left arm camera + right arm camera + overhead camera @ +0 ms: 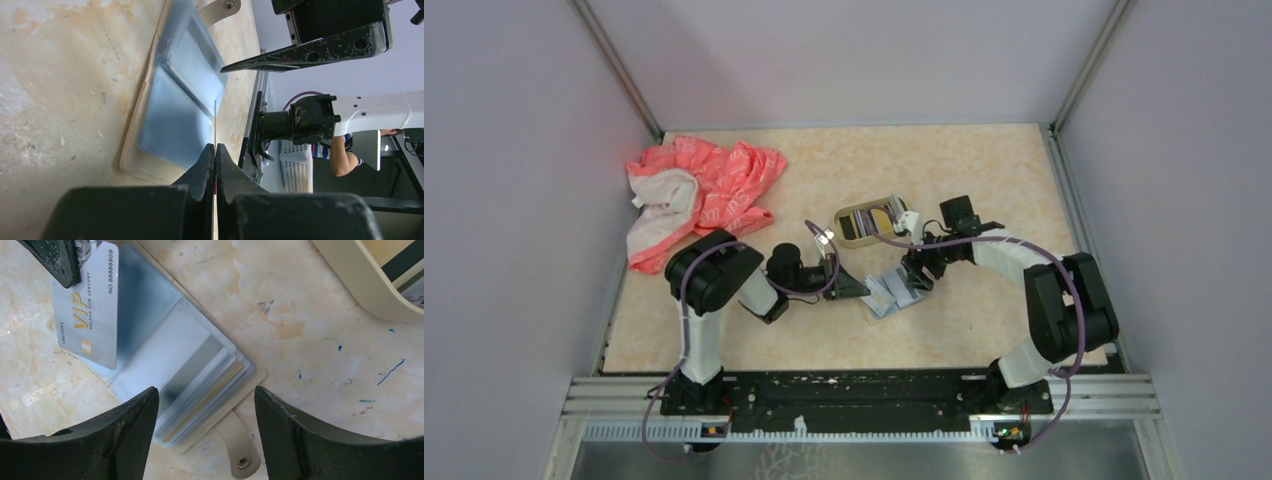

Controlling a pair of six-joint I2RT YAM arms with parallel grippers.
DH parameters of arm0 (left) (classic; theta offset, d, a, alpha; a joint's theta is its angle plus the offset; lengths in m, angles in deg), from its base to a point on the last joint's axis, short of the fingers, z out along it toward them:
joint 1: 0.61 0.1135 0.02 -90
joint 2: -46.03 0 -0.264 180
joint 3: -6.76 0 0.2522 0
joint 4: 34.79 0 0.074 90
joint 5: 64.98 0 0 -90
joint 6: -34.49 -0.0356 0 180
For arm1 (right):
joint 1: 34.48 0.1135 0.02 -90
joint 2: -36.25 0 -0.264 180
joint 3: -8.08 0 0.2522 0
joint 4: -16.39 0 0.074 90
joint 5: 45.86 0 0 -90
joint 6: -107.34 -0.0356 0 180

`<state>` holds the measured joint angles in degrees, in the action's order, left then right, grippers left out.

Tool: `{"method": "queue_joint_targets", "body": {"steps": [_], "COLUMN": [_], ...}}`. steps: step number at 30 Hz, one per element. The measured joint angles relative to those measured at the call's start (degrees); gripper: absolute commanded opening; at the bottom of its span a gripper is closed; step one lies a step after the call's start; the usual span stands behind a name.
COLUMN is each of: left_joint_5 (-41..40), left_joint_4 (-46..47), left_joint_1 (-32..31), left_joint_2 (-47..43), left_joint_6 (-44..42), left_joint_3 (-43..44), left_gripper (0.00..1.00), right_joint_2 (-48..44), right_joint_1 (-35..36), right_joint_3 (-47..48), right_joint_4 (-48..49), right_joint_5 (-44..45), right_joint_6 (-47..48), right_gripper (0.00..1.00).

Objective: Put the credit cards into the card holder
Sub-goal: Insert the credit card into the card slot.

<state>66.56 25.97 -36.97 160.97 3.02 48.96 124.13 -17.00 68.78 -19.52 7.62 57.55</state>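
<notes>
The card holder (pixel 892 293) is a tan wallet with clear plastic sleeves and a snap strap, lying open on the table; it also shows in the left wrist view (pixel 175 115) and the right wrist view (pixel 190 365). My left gripper (pixel 854 287) is shut on a silvery credit card marked VIP (pixel 90 305), held at the holder's left sleeve and seen edge-on (pixel 215 125) between the jaws. My right gripper (pixel 205 395) hangs open just above the holder's strap edge, with nothing gripped. Edges of other cards show inside the sleeves.
A gold-rimmed shallow tin (pixel 869 222) with striped card edges inside stands just behind the holder, its pale rim (pixel 370 285) close to the right gripper. A pink and white cloth (pixel 699 195) lies crumpled at the back left. Walls enclose the table.
</notes>
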Motion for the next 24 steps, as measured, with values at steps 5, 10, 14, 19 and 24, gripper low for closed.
{"method": "queue_joint_targets", "body": {"steps": [5,10,14,19,24], "left_joint_5": [-0.15,-0.24,-0.26,-0.2,-0.17], "left_joint_4": [-0.04,0.0,0.15,2.47,5.75], "left_joint_1": [-0.35,-0.68,-0.68,-0.68,-0.68], "left_joint_2": [1.49,2.38,3.37,4.55,4.7], "left_joint_6": [0.42,0.9,1.53,3.39,4.79], "left_joint_3": [0.26,0.46,0.96,0.9,-0.59], "left_gripper": [0.0,0.0,0.0,0.0,0.0], "right_joint_2": [0.94,1.25,1.75,2.32,2.62], "right_joint_1": [0.0,0.31,0.66,0.9,1.29], "right_joint_3": [0.46,0.46,0.48,0.98,1.22], "right_joint_4": [-0.11,-0.2,-0.2,-0.44,-0.57], "right_joint_5": [0.94,1.6,1.81,1.79,1.7], "right_joint_6": [-0.37,-0.37,-0.37,-0.37,-0.37], "right_gripper": [0.68,0.67,0.66,0.62,0.61]}}
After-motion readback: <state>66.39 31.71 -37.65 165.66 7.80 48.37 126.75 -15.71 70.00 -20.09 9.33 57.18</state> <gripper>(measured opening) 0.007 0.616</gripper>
